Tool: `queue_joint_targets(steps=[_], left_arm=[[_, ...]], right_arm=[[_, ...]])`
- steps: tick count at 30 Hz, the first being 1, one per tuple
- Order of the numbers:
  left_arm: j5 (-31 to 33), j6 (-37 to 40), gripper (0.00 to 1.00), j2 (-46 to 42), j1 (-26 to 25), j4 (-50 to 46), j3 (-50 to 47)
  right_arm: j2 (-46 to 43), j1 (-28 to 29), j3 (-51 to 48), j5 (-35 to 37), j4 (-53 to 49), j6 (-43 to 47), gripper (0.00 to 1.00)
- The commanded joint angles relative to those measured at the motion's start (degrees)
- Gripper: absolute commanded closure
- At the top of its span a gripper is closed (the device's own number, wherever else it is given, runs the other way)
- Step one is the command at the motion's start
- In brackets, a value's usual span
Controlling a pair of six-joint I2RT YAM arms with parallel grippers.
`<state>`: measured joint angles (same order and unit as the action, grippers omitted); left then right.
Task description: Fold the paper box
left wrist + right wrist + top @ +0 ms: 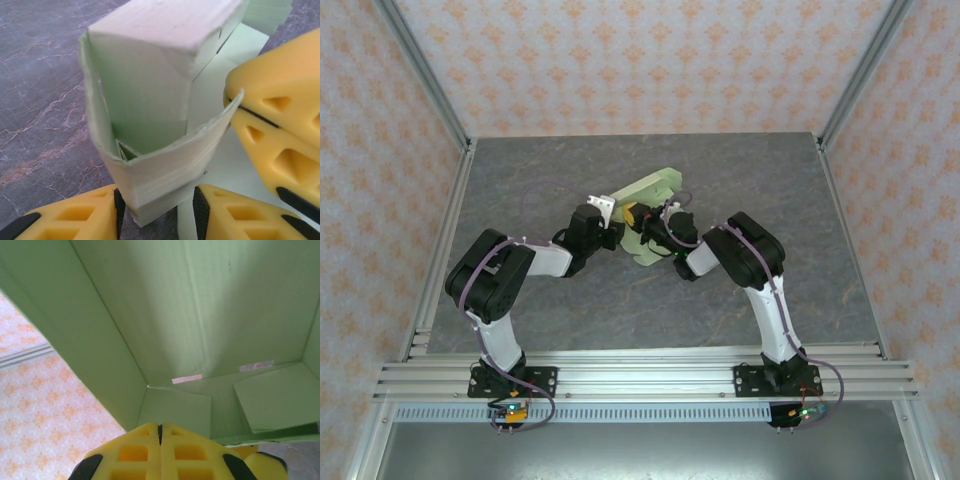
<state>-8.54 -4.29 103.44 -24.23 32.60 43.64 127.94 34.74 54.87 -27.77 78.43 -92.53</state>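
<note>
The paper box [657, 188], pale green card, lies partly folded at the middle of the table between both arms. In the left wrist view its walls [150, 85] stand up round an open hollow. My left gripper [157, 200] is part open at the near folded wall, not shut on it; from above it [626, 220] sits at the box's left side. My right gripper [160, 426] is shut at a flap inside the box [200, 315]. Its yellow fingers [280, 100] meet the end of the curved wall, which runs into their seam.
The grey marbled tabletop [540, 180] lies all round the box. Aluminium frame posts [420, 70] and patterned walls enclose the cell. Both arms bend inward, their wrists close together over the box.
</note>
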Motion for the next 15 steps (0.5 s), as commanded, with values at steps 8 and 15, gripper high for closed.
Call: queue_joint_targets(steps=[8,15], left_arm=[[-0.76,-0.28,0.55,-1.76,0.26,3.27,-2.08],[-1.13,-1.2,0.54,-2.58,0.26,3.28,-2.12]], right_arm=[[-5.85,-0.44,-3.2,2.29,0.36,2.42,0.77],[-8.2,-2.63,-3.54,1.98,-3.28,3.91,0.64]])
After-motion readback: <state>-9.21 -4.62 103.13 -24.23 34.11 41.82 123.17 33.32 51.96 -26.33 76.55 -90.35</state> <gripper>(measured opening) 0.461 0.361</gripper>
